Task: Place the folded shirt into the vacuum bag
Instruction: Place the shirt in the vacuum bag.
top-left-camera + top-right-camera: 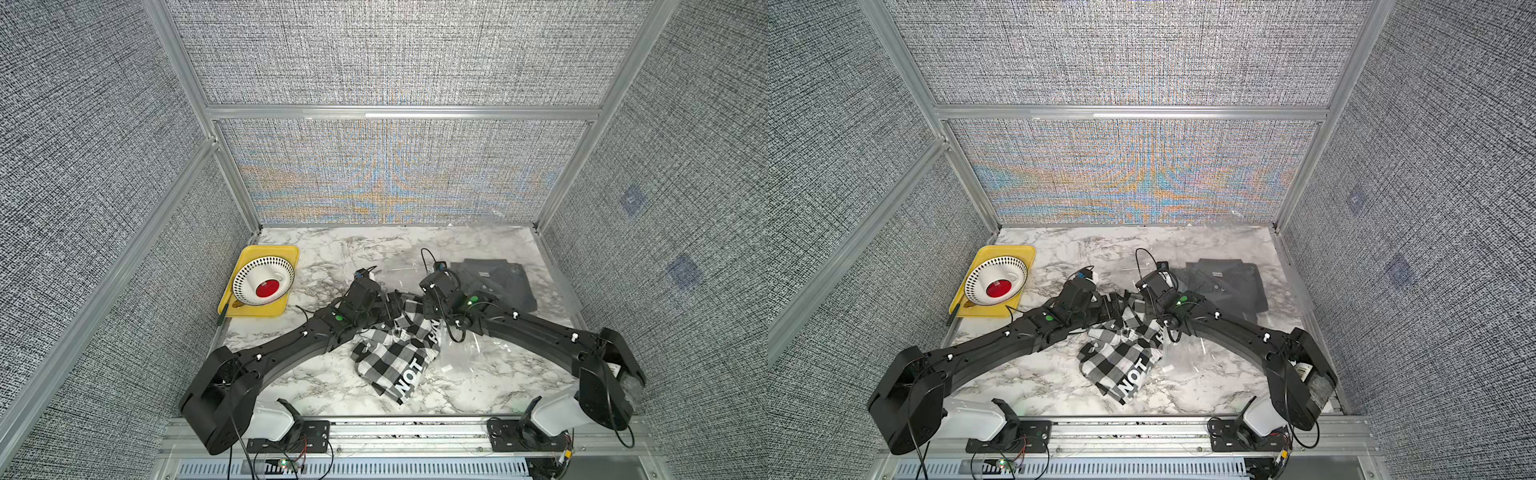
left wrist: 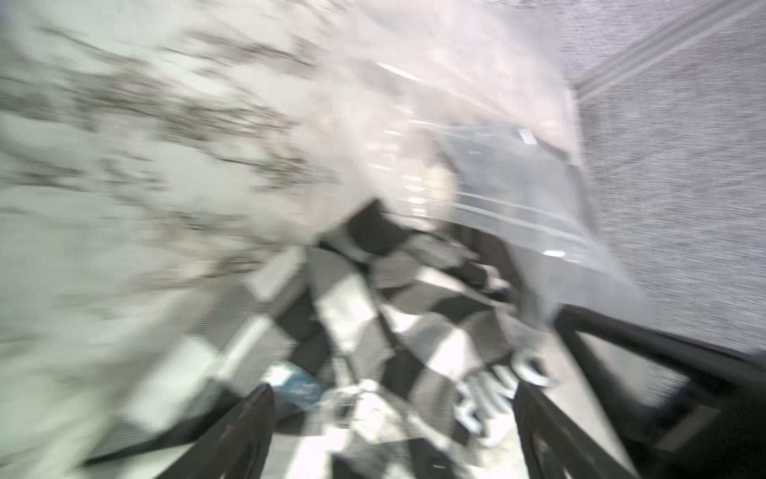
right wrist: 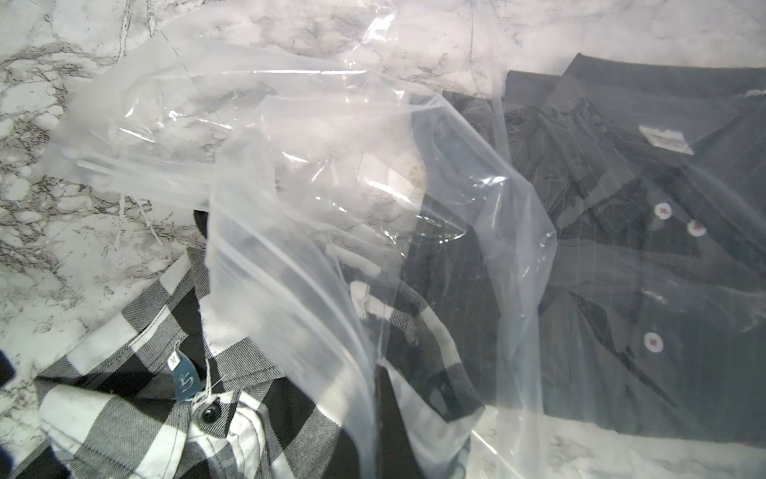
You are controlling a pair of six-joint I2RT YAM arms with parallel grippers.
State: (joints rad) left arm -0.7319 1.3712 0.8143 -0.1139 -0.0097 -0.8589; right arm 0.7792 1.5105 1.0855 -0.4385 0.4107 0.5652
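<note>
Left wrist: left fingers [image 2: 236, 443] spread, checkered shirt [image 2: 352, 315] between them, half outside vacuum bag [image 2: 518, 178]. Right fingers pressed together, likely on bag lip; slip collapses mouth.

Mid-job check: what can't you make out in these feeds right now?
- Right arm jaws: covered by its wrist in both top views, but seen closed in the right wrist view.
- Whether the checked shirt is inside the vacuum bag: that arm covers the mouth in both top views.
- Left wrist view: motion-blurred, fine detail lost.
</note>
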